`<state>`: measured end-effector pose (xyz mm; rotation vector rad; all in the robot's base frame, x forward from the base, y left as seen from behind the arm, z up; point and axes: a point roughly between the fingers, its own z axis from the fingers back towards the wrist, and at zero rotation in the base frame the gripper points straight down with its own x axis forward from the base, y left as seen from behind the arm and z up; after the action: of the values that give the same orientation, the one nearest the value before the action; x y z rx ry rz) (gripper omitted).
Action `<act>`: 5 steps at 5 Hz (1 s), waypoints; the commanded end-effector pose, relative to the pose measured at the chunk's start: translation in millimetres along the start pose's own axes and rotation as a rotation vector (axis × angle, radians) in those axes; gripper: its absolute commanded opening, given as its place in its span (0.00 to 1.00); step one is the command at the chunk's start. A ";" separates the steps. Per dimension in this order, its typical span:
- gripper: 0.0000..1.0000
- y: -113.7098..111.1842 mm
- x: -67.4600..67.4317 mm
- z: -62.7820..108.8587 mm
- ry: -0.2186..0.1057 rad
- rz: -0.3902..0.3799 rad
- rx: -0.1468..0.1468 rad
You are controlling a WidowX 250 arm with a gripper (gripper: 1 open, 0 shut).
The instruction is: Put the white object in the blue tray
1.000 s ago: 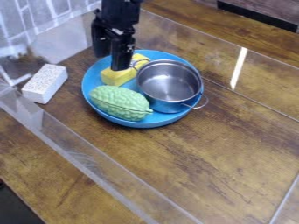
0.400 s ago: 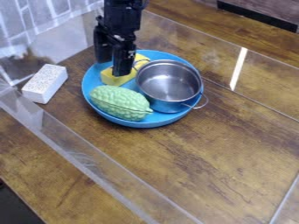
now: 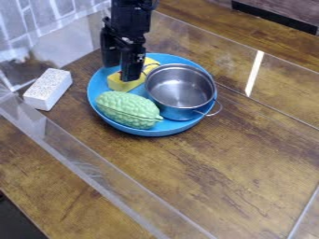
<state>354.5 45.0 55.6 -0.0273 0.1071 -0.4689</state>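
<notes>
Camera view: hand (image 3: 126, 67) pointing down over far-left part of blue tray (image 3: 97, 97), fingers spread, nothing gripped, tips at yellow block (image 3: 130, 80). White object (image 3: 48, 88) on worktop (image 3: 237, 177), left of tray, apart from it. Steel pot (image 3: 182, 91) and green bumpy vegetable (image 3: 130, 109) in tray.

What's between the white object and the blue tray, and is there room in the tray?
Nothing lies on the wood between the white object and the blue tray. The tray is crowded: a yellow block under the gripper, a steel pot and a green bumpy object fill most of it.
</notes>
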 end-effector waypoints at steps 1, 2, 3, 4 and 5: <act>1.00 14.1 1.0 25.9 -0.069 0.030 0.044; 1.00 14.9 1.9 26.2 -0.072 0.029 0.046; 1.00 15.6 2.7 26.7 -0.075 0.028 0.048; 1.00 16.2 2.9 26.6 -0.077 0.032 0.049; 1.00 17.0 3.3 26.1 -0.079 0.035 0.049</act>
<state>357.6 48.2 57.8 -0.0222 0.0925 -0.4613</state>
